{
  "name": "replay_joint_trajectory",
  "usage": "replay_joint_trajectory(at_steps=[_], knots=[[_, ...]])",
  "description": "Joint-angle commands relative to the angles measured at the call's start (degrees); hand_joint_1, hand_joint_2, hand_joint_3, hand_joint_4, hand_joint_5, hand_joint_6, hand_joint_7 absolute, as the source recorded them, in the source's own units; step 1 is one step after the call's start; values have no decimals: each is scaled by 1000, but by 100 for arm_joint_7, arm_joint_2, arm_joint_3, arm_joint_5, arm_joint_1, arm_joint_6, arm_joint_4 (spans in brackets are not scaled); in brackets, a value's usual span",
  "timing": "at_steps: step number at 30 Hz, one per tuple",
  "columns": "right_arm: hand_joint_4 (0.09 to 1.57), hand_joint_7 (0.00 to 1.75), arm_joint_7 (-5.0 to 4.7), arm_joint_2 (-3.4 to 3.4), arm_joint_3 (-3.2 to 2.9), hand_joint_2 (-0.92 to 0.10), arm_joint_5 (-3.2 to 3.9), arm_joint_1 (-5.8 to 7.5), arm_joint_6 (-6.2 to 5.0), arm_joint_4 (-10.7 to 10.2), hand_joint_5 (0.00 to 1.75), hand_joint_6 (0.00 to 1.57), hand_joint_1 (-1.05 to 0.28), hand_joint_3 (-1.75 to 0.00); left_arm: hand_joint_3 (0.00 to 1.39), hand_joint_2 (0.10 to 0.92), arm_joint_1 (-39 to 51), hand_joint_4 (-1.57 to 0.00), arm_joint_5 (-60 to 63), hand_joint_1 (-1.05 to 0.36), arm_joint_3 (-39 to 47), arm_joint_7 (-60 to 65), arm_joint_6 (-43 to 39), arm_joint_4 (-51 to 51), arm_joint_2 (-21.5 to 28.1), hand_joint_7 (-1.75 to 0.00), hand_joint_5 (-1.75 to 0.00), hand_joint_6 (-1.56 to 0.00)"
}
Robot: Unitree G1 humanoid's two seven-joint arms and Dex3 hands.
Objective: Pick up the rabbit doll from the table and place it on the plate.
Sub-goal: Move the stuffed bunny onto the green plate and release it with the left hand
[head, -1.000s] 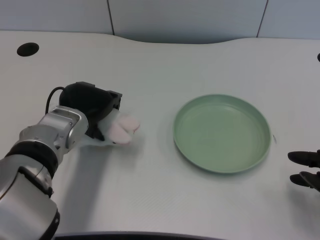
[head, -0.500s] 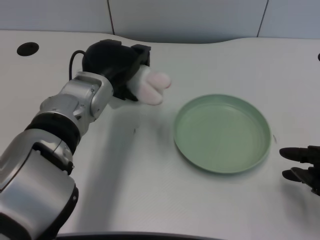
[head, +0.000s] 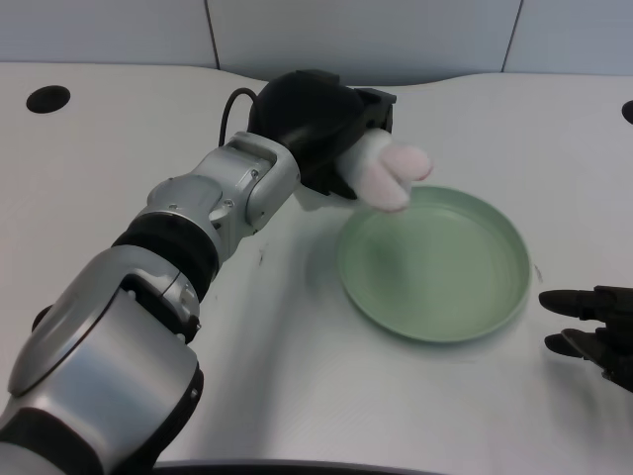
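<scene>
**Doll over the plate's rim, ready to carry it in**

Nearest to me is my left forearm, reaching up and across the table from the lower left. At its end my left hand is wrapped around the rabbit doll; the pink and white end of the doll pokes out past the black fingers, and the rest is hidden inside the grip. The doll is off the table, hanging over the left rim of the green plate, not yet over its middle.

To do this step well, I judge I should carry the hand further right until the doll sits above the flat centre of the plate, then lower it before letting go. Releasing here would risk the doll catching the rim and rolling back onto the table. The doll looks soft, so a drop from low down should settle without bouncing. I would spread the fingers slowly, in case the plush clings to them.

Nothing lies between the hand and the plate's centre. My right hand waits at the right edge, apart from the plate. Further back there is a dark round hole in the table at the far left, well away from the work, and beyond that the grey wall panels.
</scene>
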Motion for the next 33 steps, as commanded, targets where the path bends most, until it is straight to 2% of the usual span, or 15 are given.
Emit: replay_joint_trajectory(at_steps=[1, 9, 10, 13, 14, 16, 17, 19, 21, 22, 23, 25, 28, 30, 33], knots=[[1047, 0, -35, -32, -21, -921, 11, -34, 4, 49, 20, 902, -411, -214, 5, 911, -118, -750, 23, -186, -6, 92, 12, -20, 60, -1085, -1596, -753], [1048, 0, -35, -32, -21, -921, 11, -34, 4, 49, 20, 902, -411, -214, 3, 912, -117, -750, 21, -186, -8, 91, 13, -22, 61, -1078, -1596, -757], [1048, 0, -21, -38, -5, -921, 2, -7, 37, -5, 20, 898, -409, -215, 3, 913, -132, -762, 142, -186, -153, 219, -159, -41, -131, -1130, -1626, -748], [1048, 0, 0, -47, 19, -921, -11, 36, 91, -90, 19, 884, -402, -217, 6, 917, -161, -810, 329, -186, -387, 446, -431, -44, -424, -1433, -1733, -650], [1048, 0, 26, -47, 15, -921, 8, 35, 24, -49, 19, 879, -400, -217, 5, 902, -65, -815, 403, -195, -515, 420, -466, -5, -721, -1382, -1677, -637], [1043, 0, 58, -47, 13, -921, 28, 42, -50, -9, 16, 865, -396, -214, 4, 864, 45, -852, 515, -233, -704, 404, -493, 51, -1097, -859, -1382, -796], [1042, 0, 66, -42, 11, -921, 36, 46, -52, -9, 15, 864, -396, -213, 4, 862, 60, -841, 543, -243, -750, 409, -502, 69, -1174, -763, -1433, -832], [1044, 0, 64, -42, 14, -921, 24, 61, -41, -38, 16, 860, -398, -212, 4, 868, 40, -803, 524, -251, -756, 395, -519, 94, -1174, -725, -1622, -858], [1045, 0, 54, -46, 18, -921, 5, 65, -75, -34, 16, 858, -401, -212, 5, 879, 29, -801, 503, -262, -744, 377, -544, 113, -1170, -752, -1639, -841], [1045, 0, 51, -34, 14, -921, 23, 73, -34, -56, 16, 858, -401, -212, 5, 880, 31, -801, 508, -265, -747, 405, -569, 118, -1160, -758, -1641, -837], [1037, 2, 48, -24, 10, -921, 36, 78, 0, -74, 12, 861, -399, -211, 3, 868, 33, -819, 513, -266, -750, 427, -586, 120, -1152, -696, -1546, -856], [1033, 2, 48, -15, 6, -921, 53, 85, 39, -95, 9, 863, -398, -210, 2, 862, 35, -834, 517, -267, -755, 450, -602, 121, -1144, -629, -1487, -884], [1033, 2, 81, -6, 1, -921, 87, 74, 23, -68, 9, 863, -398, -209, 4, 871, 15, -830, 511, -284, -758, 344, -577, 126, -1137, -597, -1434, -895], [1038, 2, 62, -18, 14, -921, 45, 69, 11, -67, 12, 862, -406, -207, 2, 873, -2, -826, 506, -292, -760, 258, -539, 128, -1136, -545, -1255, -900], [1039, 0, 56, -33, 23, -921, 9, 59, -34, -47, 12, 854, -404, -209, 1, 848, 0, -855, 505, -267, -761, 255, -529, 125, -1131, -514, -1198, -930]])
